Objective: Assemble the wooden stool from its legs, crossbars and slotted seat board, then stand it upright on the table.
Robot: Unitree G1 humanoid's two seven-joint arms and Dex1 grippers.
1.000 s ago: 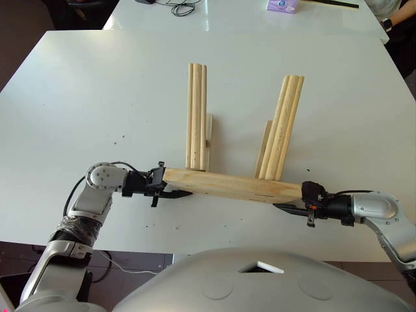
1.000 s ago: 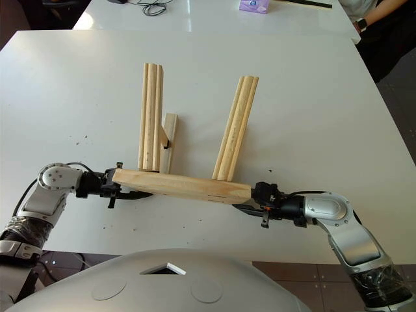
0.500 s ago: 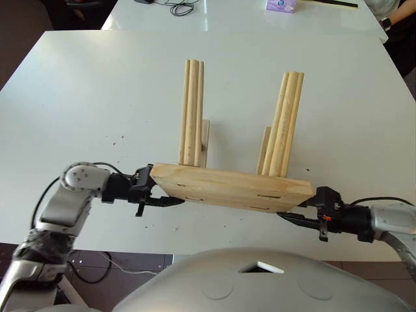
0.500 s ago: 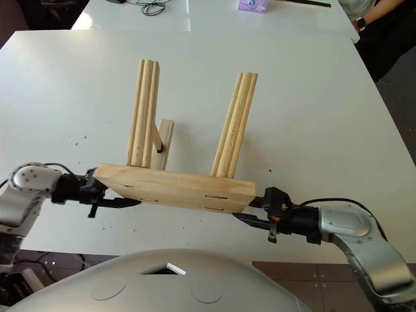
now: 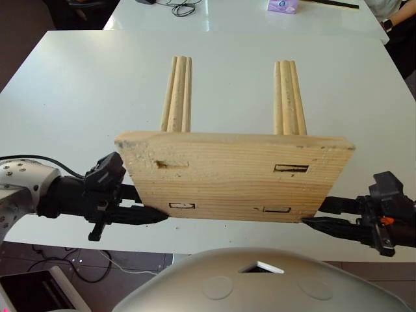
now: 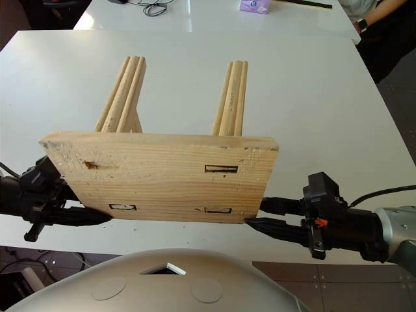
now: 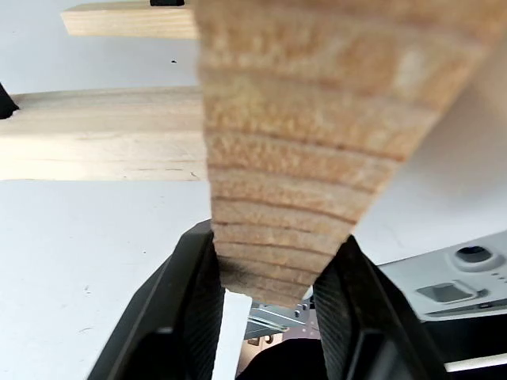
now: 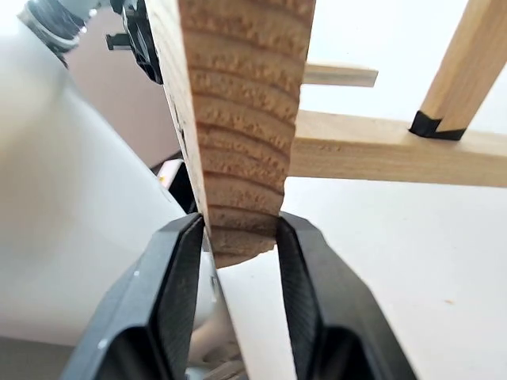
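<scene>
Whereas seat board [image 5: 234, 175] lay edge-on, now broad face shows (legs [image 5: 177, 94] behind).

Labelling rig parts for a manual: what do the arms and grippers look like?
Both arms have rounded silver-grey shells: left arm, right arm. Each ends in a black block with two long, tapering black fingers: left gripper, right gripper. A black cable loops over the left arm; a small orange mark sits on the right gripper.
</scene>
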